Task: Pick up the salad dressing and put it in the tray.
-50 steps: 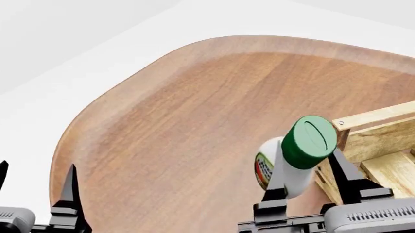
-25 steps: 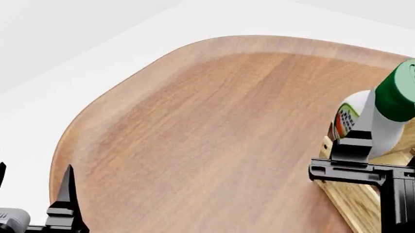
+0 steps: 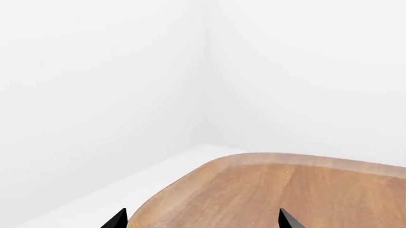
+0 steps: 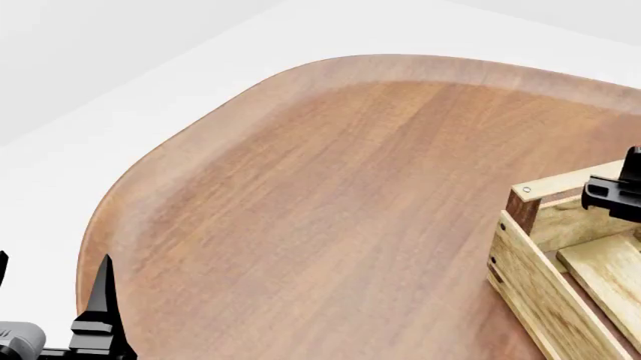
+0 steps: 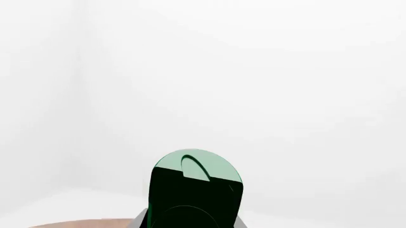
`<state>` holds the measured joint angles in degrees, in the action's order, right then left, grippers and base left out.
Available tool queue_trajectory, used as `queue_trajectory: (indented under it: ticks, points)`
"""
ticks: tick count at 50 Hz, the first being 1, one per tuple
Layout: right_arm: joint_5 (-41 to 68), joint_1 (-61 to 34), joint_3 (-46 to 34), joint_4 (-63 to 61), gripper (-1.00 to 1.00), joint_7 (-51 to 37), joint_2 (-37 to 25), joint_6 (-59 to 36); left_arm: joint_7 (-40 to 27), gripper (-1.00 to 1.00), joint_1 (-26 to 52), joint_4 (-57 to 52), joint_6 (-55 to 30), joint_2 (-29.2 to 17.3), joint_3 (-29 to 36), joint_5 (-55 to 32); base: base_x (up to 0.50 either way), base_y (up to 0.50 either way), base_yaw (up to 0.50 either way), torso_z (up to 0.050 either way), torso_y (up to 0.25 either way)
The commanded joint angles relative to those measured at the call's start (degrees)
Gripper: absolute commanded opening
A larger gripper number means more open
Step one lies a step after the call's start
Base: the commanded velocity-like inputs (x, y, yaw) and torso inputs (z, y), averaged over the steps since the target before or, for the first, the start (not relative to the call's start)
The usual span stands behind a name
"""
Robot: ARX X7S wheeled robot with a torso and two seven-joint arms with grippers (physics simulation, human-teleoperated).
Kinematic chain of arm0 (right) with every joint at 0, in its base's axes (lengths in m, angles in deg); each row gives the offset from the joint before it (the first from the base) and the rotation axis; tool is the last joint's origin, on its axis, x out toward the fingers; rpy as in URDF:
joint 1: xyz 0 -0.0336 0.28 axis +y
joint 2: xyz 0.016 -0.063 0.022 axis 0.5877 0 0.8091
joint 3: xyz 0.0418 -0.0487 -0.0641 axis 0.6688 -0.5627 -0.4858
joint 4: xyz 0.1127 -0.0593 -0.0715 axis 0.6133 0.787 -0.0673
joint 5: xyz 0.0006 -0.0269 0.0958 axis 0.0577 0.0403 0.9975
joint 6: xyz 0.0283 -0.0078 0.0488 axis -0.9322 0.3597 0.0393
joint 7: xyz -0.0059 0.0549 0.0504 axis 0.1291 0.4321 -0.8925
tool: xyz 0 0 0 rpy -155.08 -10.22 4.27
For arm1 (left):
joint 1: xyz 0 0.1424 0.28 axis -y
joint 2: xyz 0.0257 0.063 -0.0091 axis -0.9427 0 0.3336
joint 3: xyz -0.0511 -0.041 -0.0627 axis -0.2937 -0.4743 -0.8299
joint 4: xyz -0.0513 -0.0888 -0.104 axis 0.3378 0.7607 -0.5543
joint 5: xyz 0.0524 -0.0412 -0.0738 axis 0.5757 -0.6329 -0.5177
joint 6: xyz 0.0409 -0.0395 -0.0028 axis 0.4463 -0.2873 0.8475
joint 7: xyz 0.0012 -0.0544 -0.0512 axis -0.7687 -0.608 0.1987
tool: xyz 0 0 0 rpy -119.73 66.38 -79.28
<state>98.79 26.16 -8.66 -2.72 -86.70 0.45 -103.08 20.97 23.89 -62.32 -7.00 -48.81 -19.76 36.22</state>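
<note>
The salad dressing shows only in the right wrist view, as a round green cap (image 5: 198,183) filling the space between the jaws. My right gripper (image 5: 193,219) is shut on it. In the head view the bottle is out of frame, and only a black part of my right arm (image 4: 613,195) shows at the right edge, above the tray's far edge. The tray (image 4: 546,289) is a light-wood slatted crate with a dark corner post at the lower right. My left gripper (image 4: 50,300) is open and empty at the lower left, over the table's edge (image 3: 203,223).
The rounded wooden table (image 4: 331,187) fills most of the head view, with white floor beyond its curved edge. In the left wrist view the table's rounded corner (image 3: 285,185) lies ahead, with white walls behind it.
My right gripper has carried the bottle to the right and away from me, out of the head view, to above the crate's far edge. My left gripper has stayed in place.
</note>
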Motion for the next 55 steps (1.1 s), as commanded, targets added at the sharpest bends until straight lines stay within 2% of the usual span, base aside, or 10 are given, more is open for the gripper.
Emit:
queue_trajectory:
  ticks: [1, 18, 32, 55]
  points:
    - [-4.0, -4.2, 0.3, 7.8, -1.0, -0.9, -1.2, 0.0, -0.2, 1.0, 0.1, 0.0, 0.0, -0.1, 0.2, -0.1, 0.0, 0.0, 0.0, 0.0, 0.0]
    - [-8.8, -8.1, -2.8, 23.1, -1.0, -1.5, -0.6, 5.4, -0.4, 1.0, 0.6, 0.2, -0.1, -0.4, 0.3, -0.2, 0.0, 0.0, 0.0, 0.0, 0.001]
    - [-12.3, -9.4, -4.4, 38.8, -1.0, -0.9, 0.9, 14.7, -0.8, 1.0, 0.8, -0.1, -0.3, -0.7, 0.6, -0.2, 0.0, 0.0, 0.0, 0.0, 0.001]
    - [-19.0, -19.5, -9.4, 73.8, -1.0, -0.1, 4.0, 33.8, -1.0, 1.0, 0.8, 0.5, 0.2, -0.8, 1.2, 0.1, 0.0, 0.0, 0.0, 0.001, 0.0]
